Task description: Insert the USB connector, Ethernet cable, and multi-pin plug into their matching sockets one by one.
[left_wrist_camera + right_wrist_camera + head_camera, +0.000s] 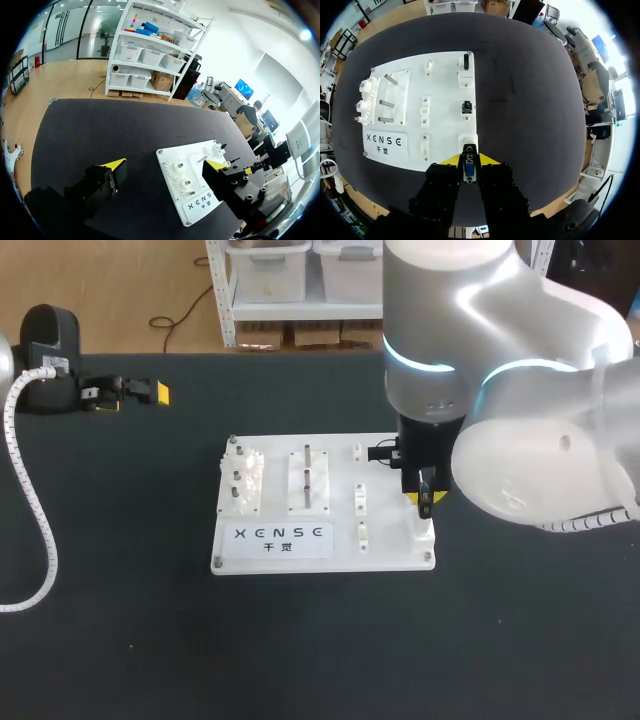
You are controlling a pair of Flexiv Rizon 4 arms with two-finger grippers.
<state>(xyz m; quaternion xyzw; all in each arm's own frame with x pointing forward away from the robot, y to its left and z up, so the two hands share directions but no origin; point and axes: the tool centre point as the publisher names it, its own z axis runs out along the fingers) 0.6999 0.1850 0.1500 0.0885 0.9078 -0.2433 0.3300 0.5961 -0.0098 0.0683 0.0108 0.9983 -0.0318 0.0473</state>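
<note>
Right wrist view first: right tool (469, 161) clamped on the multi-pin plug (469, 172), yellow tips pressing it from both sides, blue face toward the camera. Straight ahead of the fingers, right at the plug's nose: the matching socket (467, 141), a white block on the corner of the white board (445, 100) closest to the robot's right side. Head view, same deal: tool hanging directly over that corner block, plug pointing down at it. Can't tell whether touching or just shy of it. Looks like a plain push along the finger direction from here, with no sideways shuffle needed, going by these angles. Plug's long side running crosswise to the pinch; can't make out the socket's slot well enough to call the match, so worth watching. Smaller black socket (466, 106) farther ahead along the same board edge, not the target for this one. Left tool (133, 398) way off at the far left of the table (300, 660), fingers spread wide, holding nothing, well apart from the board. Clearly the right arm's job.
</note>
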